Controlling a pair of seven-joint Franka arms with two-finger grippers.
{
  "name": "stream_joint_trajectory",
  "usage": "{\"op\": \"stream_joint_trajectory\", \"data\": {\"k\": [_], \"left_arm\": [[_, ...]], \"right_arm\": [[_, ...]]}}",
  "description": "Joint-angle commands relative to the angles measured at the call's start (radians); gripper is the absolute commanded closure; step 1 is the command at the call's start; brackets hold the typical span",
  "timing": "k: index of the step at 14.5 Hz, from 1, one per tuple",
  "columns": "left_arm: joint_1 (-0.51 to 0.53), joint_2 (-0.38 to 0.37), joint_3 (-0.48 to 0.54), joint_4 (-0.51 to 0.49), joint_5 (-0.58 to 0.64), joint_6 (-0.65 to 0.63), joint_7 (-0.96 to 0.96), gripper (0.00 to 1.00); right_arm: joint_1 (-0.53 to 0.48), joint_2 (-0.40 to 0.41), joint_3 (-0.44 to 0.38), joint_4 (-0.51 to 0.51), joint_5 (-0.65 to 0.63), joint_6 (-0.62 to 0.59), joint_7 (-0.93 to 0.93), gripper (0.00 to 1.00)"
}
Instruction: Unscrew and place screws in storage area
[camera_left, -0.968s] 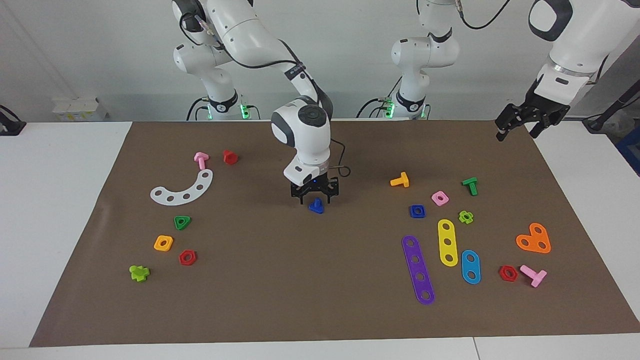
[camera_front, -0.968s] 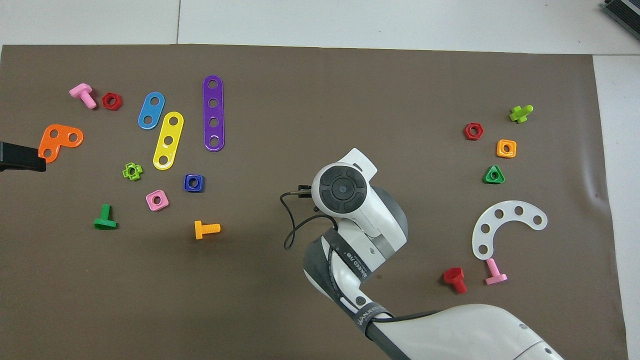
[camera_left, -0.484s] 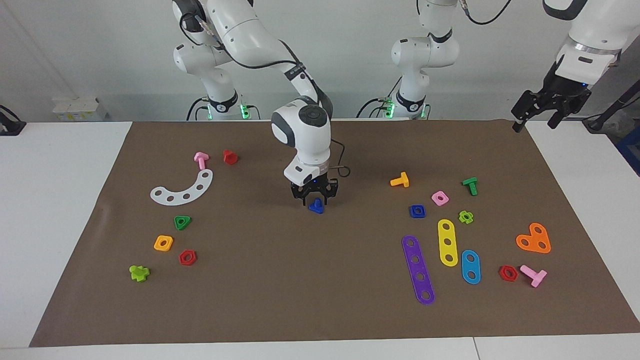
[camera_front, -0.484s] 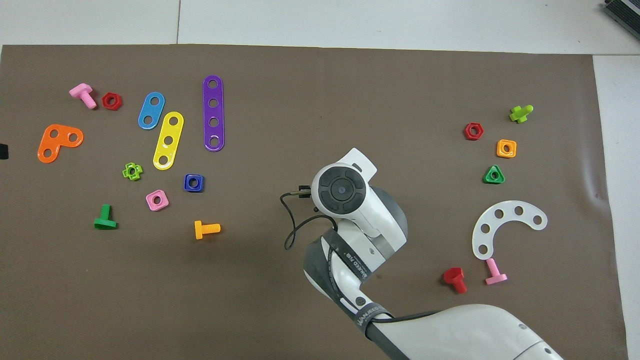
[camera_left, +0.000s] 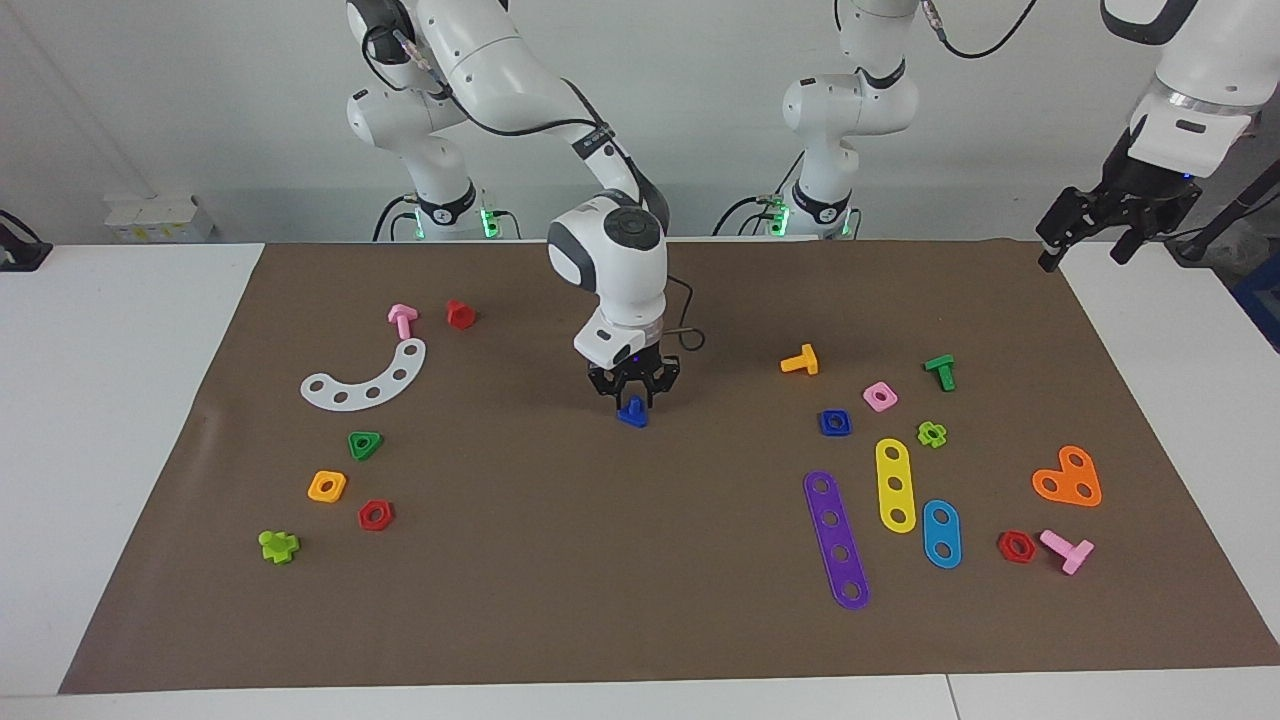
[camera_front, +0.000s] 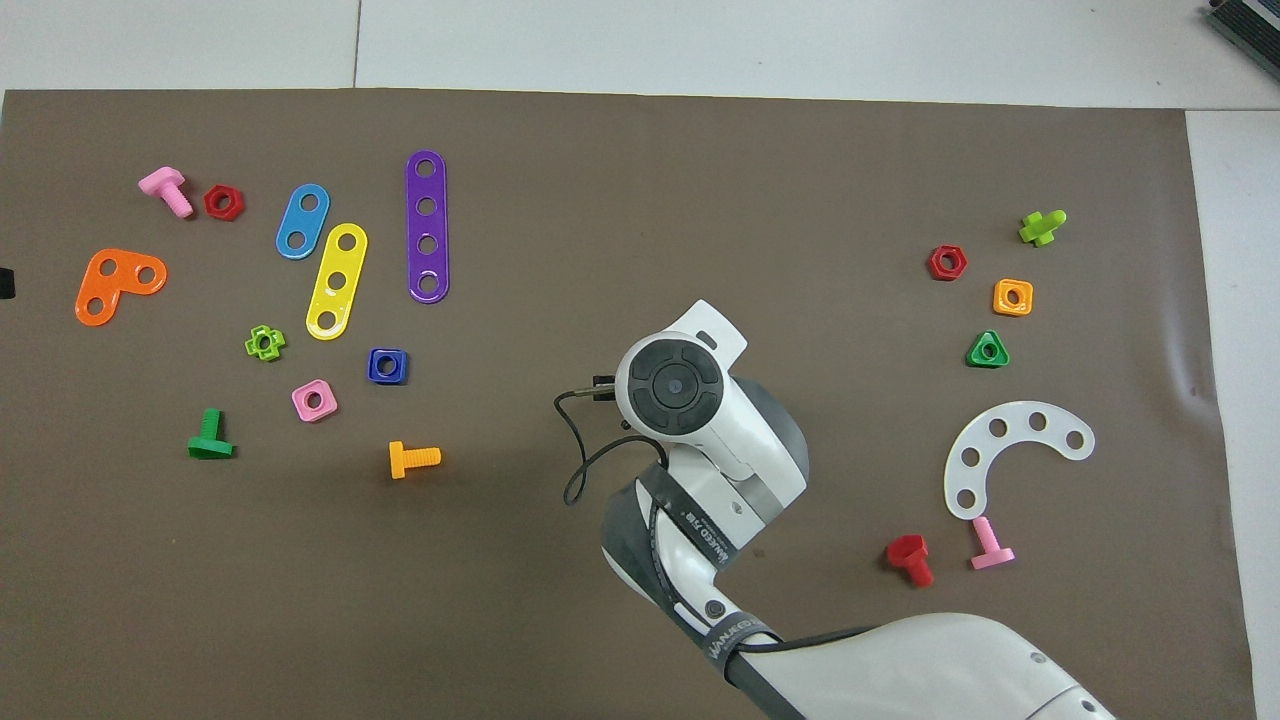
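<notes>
The right gripper (camera_left: 633, 395) is down at the middle of the brown paper mat (camera_left: 560, 560), over the small royal-blue plastic bolt with the triangular head (camera_left: 632, 412). Compared with a second ago, its fingers have been drawn in from a wide spread to a narrow stance around the bolt. Whether they are already clamped on it cannot be told: contact is not resolved in the facing view, and in the overhead view the bolt is hidden under the wrist. The bolt is seen resting on the mat, not lifted.

The matching blue square plastic nut (camera_left: 835, 422) lies apart from the bolt, at about 3 o'clock from it in the facing view, among the loose coloured strips and nuts toward the left arm's end of the table. Judgement: unscrewing appears done; the step in hand is the pick-up of the bolt for transfer to a storage patch.

The left gripper (camera_left: 1095, 235) has been raised and withdrawn over the same second and now hangs over the mat's corner at about 1 o'clock in the facing view, fingers spread and empty; that arm waits.

Risk noted: the low head may slip from a shallow pinch.
</notes>
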Motion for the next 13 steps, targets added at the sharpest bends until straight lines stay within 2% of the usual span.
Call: {"op": "stream_joint_trajectory", "data": {"k": [1, 3, 4, 5, 7, 9, 13], "left_arm": [[-0.008, -0.032, -0.008, -0.041, 0.019, 0.027, 0.011, 0.0], [-0.006, -0.034, -0.009, -0.044, 0.019, 0.027, 0.014, 0.0], [-0.008, -0.037, -0.011, -0.048, 0.019, 0.024, 0.014, 0.0], [-0.011, -0.046, -0.012, -0.07, 0.019, 0.023, 0.014, 0.0], [-0.029, -0.069, -0.011, -0.114, 0.019, 0.027, 0.014, 0.0], [-0.029, -0.074, -0.011, -0.118, 0.019, 0.024, 0.014, 0.0], [-0.029, -0.101, -0.011, -0.17, 0.019, 0.027, 0.015, 0.0]], "right_arm": [[0.001, -0.02, -0.002, -0.014, -0.019, -0.014, 0.022, 0.64], [-0.002, -0.034, -0.002, -0.019, -0.019, -0.026, 0.022, 0.9], [-0.008, -0.041, -0.002, -0.02, -0.019, -0.035, 0.021, 1.0], [-0.017, -0.059, -0.002, -0.022, -0.019, -0.046, 0.015, 1.0], [-0.098, -0.108, -0.002, -0.04, -0.013, -0.076, 0.016, 1.0], [-0.172, -0.156, -0.002, -0.086, -0.013, -0.1, -0.002, 1.0], [-0.322, -0.161, -0.001, -0.109, -0.005, -0.092, -0.184, 1.0]]}}
